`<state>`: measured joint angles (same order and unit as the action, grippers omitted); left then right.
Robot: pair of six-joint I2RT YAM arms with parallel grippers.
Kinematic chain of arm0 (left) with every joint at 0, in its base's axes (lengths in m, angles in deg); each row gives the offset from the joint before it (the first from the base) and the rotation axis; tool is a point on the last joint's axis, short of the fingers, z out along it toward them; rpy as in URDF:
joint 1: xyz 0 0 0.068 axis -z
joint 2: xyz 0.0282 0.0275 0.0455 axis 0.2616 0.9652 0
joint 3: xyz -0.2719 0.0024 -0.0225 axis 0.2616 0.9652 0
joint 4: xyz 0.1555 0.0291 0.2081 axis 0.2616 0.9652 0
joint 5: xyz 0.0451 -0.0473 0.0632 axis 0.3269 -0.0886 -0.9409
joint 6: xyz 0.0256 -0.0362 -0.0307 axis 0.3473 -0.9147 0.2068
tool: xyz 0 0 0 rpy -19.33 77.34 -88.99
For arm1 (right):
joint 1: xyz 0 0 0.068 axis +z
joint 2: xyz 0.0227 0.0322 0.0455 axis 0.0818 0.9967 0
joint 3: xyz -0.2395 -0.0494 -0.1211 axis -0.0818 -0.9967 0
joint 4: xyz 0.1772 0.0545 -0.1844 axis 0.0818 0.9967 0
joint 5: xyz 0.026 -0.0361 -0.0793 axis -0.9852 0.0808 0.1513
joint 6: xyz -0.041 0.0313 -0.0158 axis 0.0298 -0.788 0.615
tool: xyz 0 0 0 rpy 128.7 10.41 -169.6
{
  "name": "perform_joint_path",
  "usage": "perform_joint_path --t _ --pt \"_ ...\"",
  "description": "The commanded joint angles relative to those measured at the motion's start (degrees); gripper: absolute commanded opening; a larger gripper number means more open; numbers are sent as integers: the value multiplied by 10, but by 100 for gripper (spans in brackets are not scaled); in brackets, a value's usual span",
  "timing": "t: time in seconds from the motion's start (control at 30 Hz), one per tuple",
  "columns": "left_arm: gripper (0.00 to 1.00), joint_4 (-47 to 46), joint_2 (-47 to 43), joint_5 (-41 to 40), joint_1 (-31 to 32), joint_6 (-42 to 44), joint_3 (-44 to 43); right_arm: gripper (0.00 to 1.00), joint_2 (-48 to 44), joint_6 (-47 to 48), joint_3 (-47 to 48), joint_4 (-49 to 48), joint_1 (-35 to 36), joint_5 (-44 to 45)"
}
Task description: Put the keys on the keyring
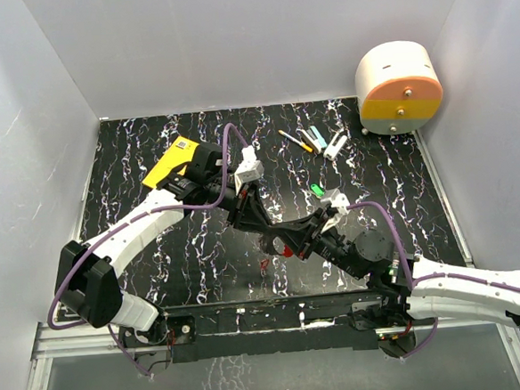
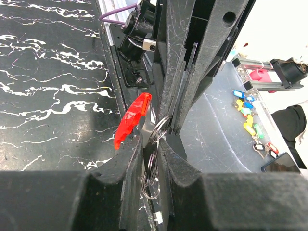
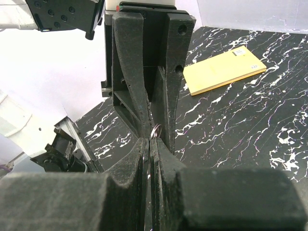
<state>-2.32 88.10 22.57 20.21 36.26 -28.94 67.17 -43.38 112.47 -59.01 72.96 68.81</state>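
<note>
From above, the two arms meet over the middle of the black marbled counter (image 1: 202,253). The left pincer (image 1: 265,235) and the right pincer (image 1: 286,241) are tip to tip, with only a speck of red showing between them. That view does not show what they hold. It does show what lies around: a yellow box (image 1: 170,163) at the far left, pens (image 1: 310,141) and a small green piece (image 1: 318,189) farther back, and a round white-and-orange container (image 1: 399,87) in the far right corner.

The left wrist view shows the keyring (image 2: 161,129), a loop of silver wire held off the counter. The opposing right pincer is pressed together on it from above. A red key (image 2: 132,120) hangs at the ring, slanting out to one side; no silver key can be made out. More wire coils sit in the narrow gap of the left pincer (image 2: 153,150), but I cannot tell whether its fingers (image 2: 130,166) actually pinch them.

The right wrist view hides the red key. It shows the right pincer (image 3: 149,142) fully together, a sliver of ring just past its tips, and the yellow box flat on the counter behind.
</note>
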Motion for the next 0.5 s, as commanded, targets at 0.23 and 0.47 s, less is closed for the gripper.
perform_joint_path --t 0.23,0.47 --pt "14 37 -30 8 1 34 -30 8 -22 -19 -20 -57 8 15" --pt "13 41 -28 -3 1 34 -37 10 -32 -41 -29 -34 8 14"
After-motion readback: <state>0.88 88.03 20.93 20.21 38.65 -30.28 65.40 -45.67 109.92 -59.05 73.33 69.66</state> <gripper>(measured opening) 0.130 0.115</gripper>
